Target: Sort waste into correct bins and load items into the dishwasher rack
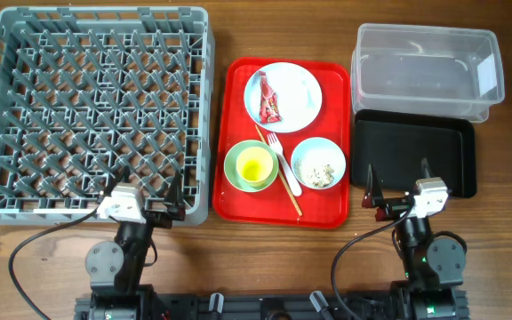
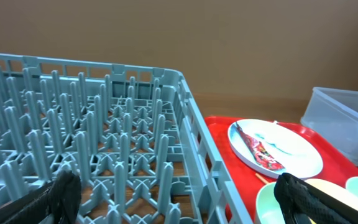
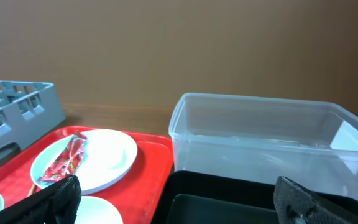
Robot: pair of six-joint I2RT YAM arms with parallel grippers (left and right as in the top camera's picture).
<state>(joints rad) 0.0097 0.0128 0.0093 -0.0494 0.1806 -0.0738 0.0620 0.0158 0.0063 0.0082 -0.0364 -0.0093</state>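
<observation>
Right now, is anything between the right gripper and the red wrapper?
Nothing blocks it. The wrapper lies uncovered on the plate. From the right gripper, the straight line crosses only a corner of the black tray and the low rim of the red tray. The bowl of scraps sits just beside that line.

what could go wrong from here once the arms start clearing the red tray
1. The fork and chopsticks lie close together on the red tray; grabbing one could drag the other.
2. The right bowl holds loose scraps, so tilting it early might spill them.
3. The cup sits inside the green bowl; lifting that bowl could topple it.
</observation>
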